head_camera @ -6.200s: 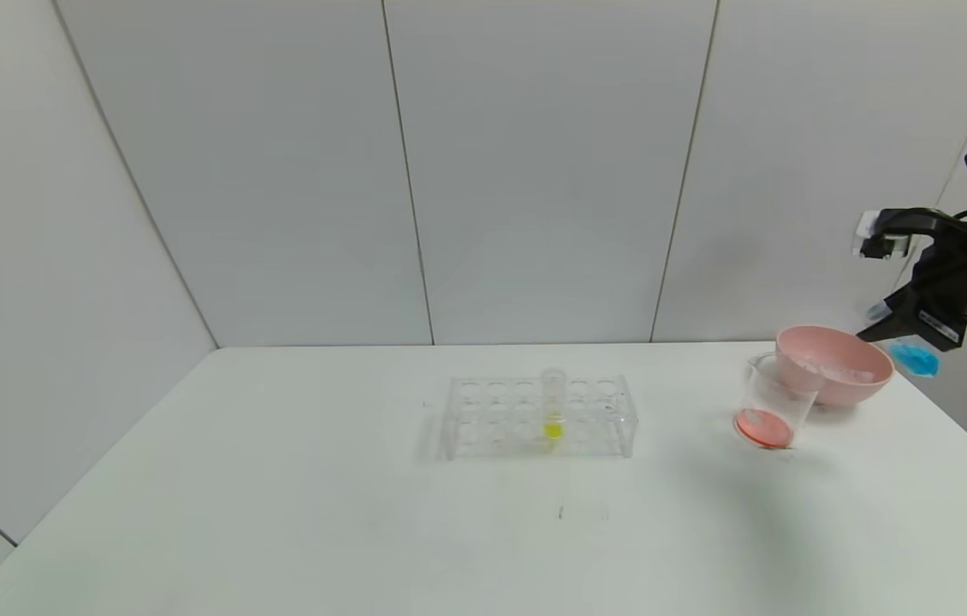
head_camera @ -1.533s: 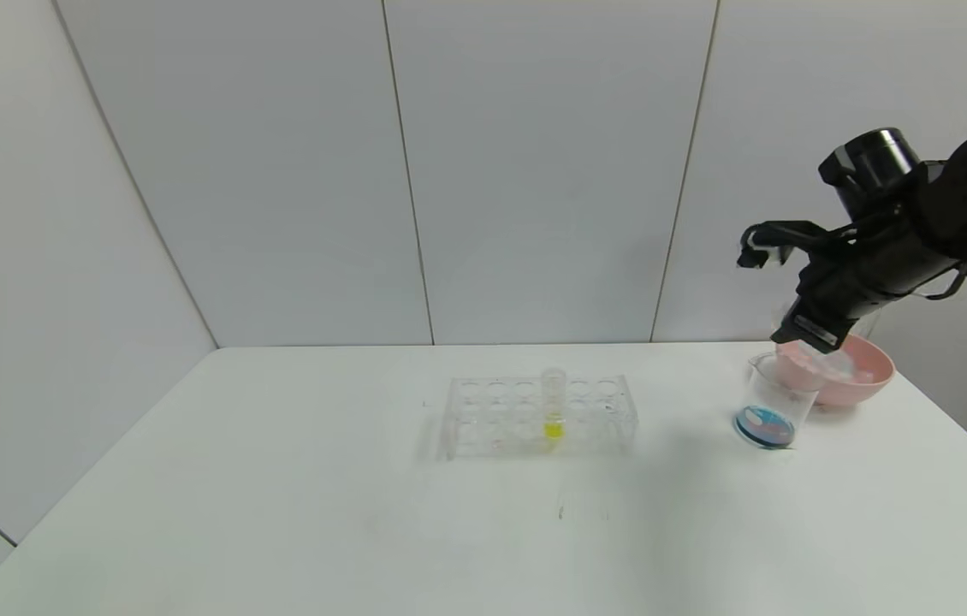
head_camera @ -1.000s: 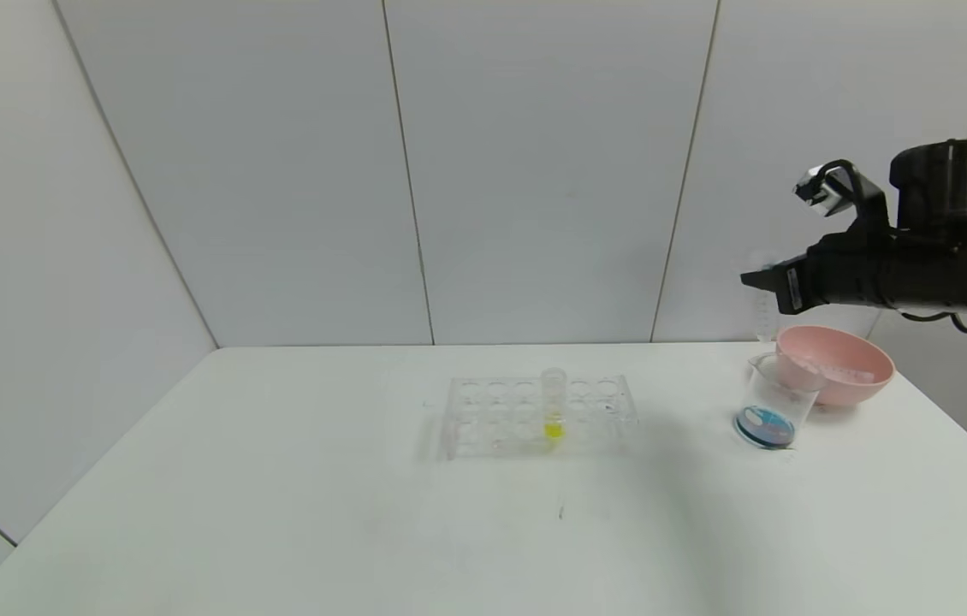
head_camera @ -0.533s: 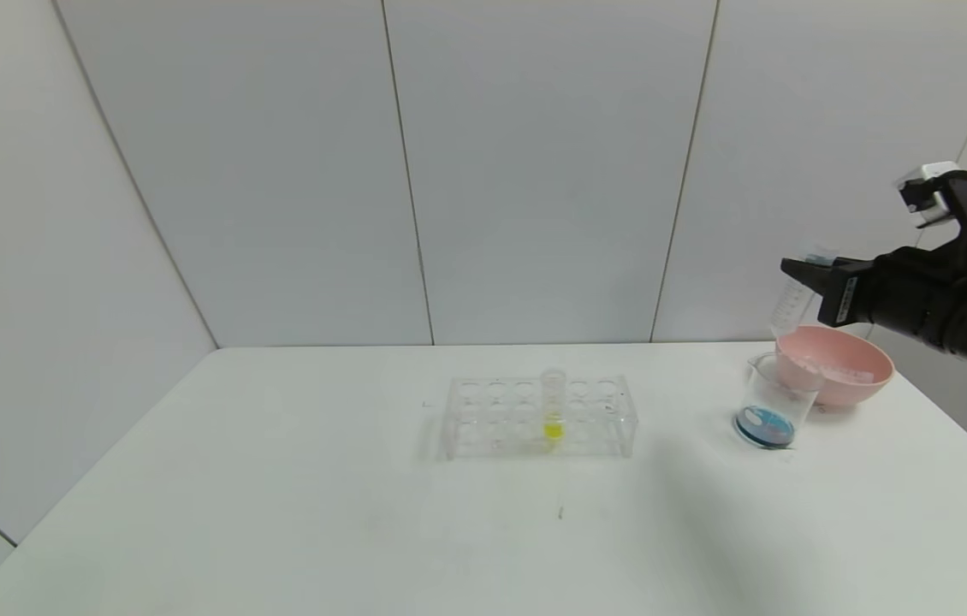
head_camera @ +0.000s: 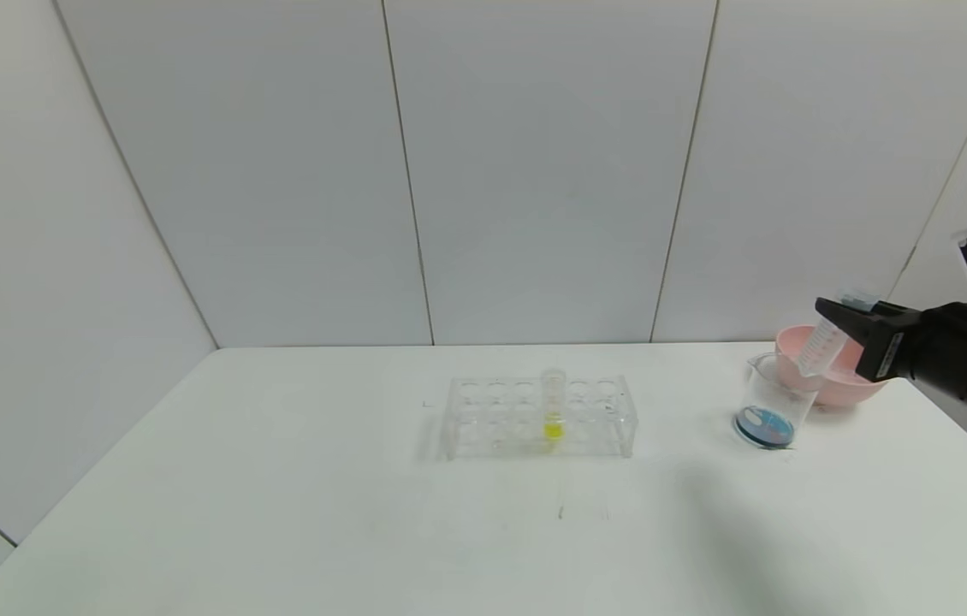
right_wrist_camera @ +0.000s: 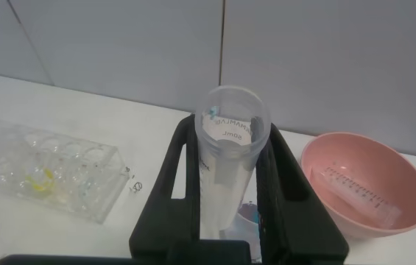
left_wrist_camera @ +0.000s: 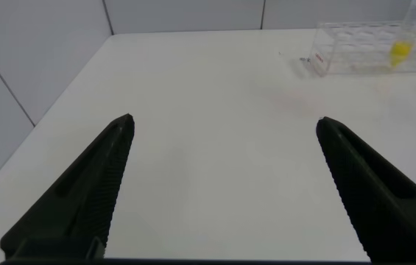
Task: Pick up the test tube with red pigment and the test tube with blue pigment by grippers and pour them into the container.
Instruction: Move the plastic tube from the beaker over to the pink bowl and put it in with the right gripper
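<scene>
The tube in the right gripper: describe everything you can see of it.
The test tube with blue pigment is a clear plastic cylinder with printed graduation marks and an open round mouth. It looks emptied; only faint blue traces show near its rim. The right gripper holds it between its jaws, clearly tilted, above the table by the pink bowl and the container, which holds bluish liquid. It touches only the jaws.

On the white table (head_camera: 278, 479) a clear tube rack (head_camera: 540, 417) holds one upright tube with yellow liquid (head_camera: 553, 404). To the right stands the container (head_camera: 773, 400) with blue liquid at its bottom, just in front of a pink bowl (head_camera: 843, 376). Above them the right gripper (head_camera: 843, 321) clasps an emptied, tilted test tube (head_camera: 822, 344).
</scene>
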